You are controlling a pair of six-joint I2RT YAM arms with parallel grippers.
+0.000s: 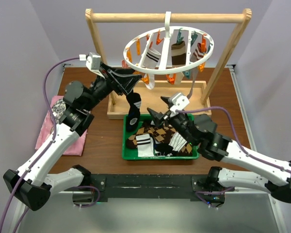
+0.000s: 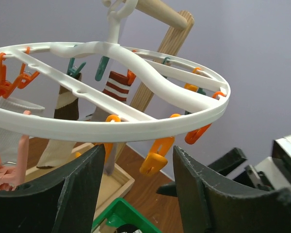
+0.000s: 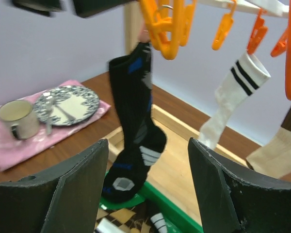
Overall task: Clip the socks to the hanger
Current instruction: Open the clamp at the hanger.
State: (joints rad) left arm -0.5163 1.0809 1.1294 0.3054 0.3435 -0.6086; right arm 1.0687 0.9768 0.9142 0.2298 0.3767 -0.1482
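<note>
The white ring hanger (image 1: 161,73) (image 2: 111,127) hangs from the wooden bar and has orange, pink and teal pegs. A white striped sock (image 1: 150,63) (image 3: 233,97) and a beige-and-brown sock (image 1: 178,53) hang from it. At its left edge, a black-white-blue sock (image 1: 133,112) (image 3: 133,116) dangles from a pink peg (image 3: 165,29), its toe over the green tray (image 1: 160,157). My left gripper (image 1: 134,83) (image 2: 138,150) is open just under the ring beside that peg and holds nothing. My right gripper (image 1: 159,108) (image 3: 148,145) is open and empty, facing the black sock. More socks (image 1: 160,136) lie in the tray.
The light wooden frame (image 1: 167,17) stands on a shallow wooden base (image 1: 203,99) behind the tray. On the left, a pink cloth (image 1: 63,131) carries a patterned plate (image 3: 68,104) and a mug (image 3: 17,119). Purple walls close in the back and sides.
</note>
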